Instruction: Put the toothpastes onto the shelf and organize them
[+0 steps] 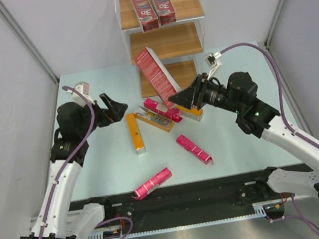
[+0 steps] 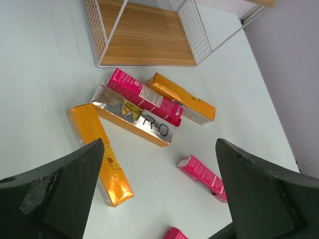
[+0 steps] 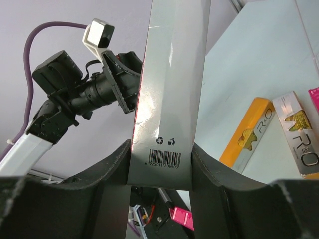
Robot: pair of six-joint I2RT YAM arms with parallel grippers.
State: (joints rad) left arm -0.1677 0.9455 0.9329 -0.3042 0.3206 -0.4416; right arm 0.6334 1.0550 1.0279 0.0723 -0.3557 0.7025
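My right gripper (image 1: 182, 98) is shut on the low end of a dark red toothpaste carton (image 1: 156, 73) and holds it tilted in front of the shelf's lowest board. In the right wrist view the carton's grey barcode side (image 3: 172, 84) sits between both fingers of the gripper (image 3: 160, 164). The stepped wooden shelf (image 1: 186, 40) holds two dark red cartons (image 1: 143, 9) (image 1: 162, 2) lying flat on its top tier. My left gripper (image 1: 114, 107) is open and empty, above the table left of the pile; it shows likewise in the left wrist view (image 2: 159, 149).
On the table lie an orange carton (image 1: 135, 133) (image 2: 102, 157), a silver and orange one (image 1: 155, 120) (image 2: 133, 114), a pink one (image 1: 163, 109) (image 2: 144, 97), an orange one (image 1: 190, 112) (image 2: 182, 98), and two separate pink ones (image 1: 194, 148) (image 1: 152, 183).
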